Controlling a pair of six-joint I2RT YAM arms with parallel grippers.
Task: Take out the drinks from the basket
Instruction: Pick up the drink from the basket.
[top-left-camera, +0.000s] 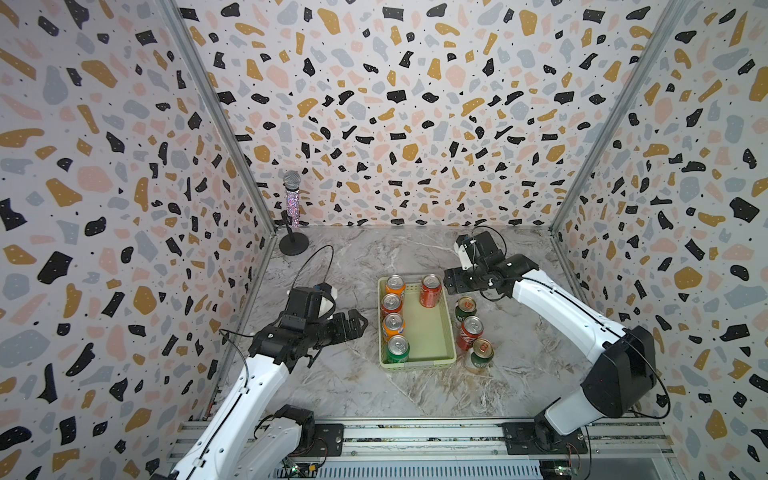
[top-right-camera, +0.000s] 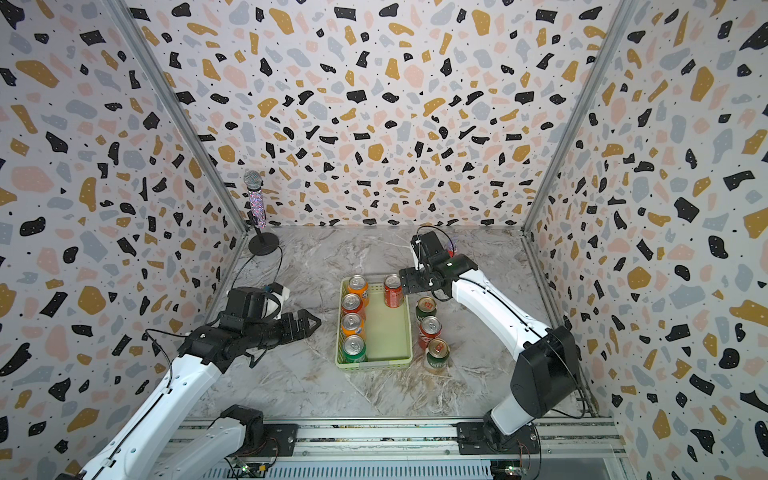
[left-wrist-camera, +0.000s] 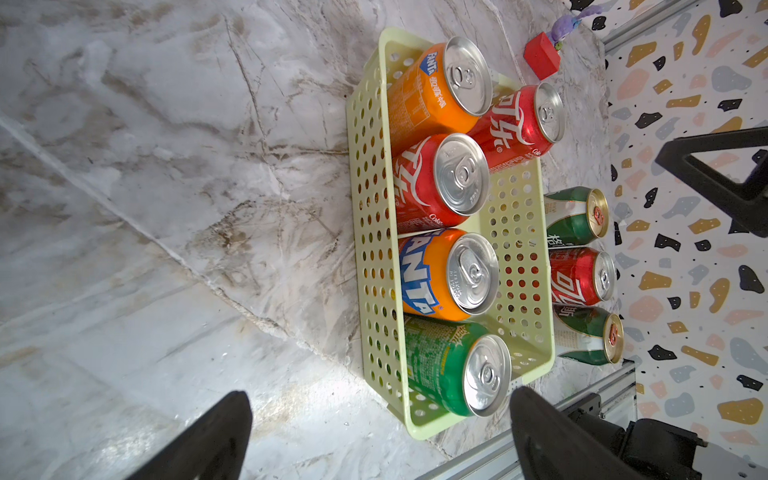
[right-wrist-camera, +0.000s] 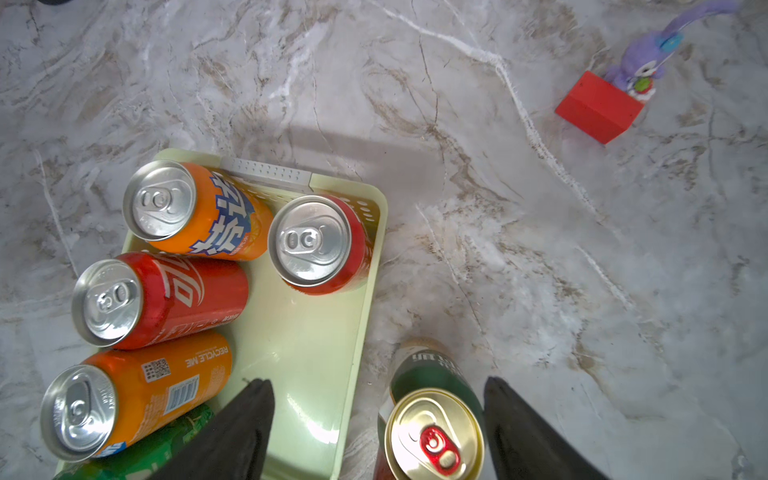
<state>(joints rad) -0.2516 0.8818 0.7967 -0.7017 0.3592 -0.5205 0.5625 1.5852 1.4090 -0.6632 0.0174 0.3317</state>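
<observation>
Five cans (top-left-camera: 392, 326) in basket (top-left-camera: 417, 365); three cans (top-left-camera: 470, 330) on table (top-left-camera: 353, 395) right of it; block (right-wrist-camera: 598, 107) apparently behind

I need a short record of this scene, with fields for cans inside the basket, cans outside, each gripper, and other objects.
Basket: pale green, perforated sides
Inside: two orange Fanta cans, two red Coke cans, one green Sprite can
Outside, on table: two dark green cans, one red can
Left gripper: open, empty, beside basket
Right gripper: open, over far dark green can, not gripping
Other: red block, purple toy, microphone
</observation>
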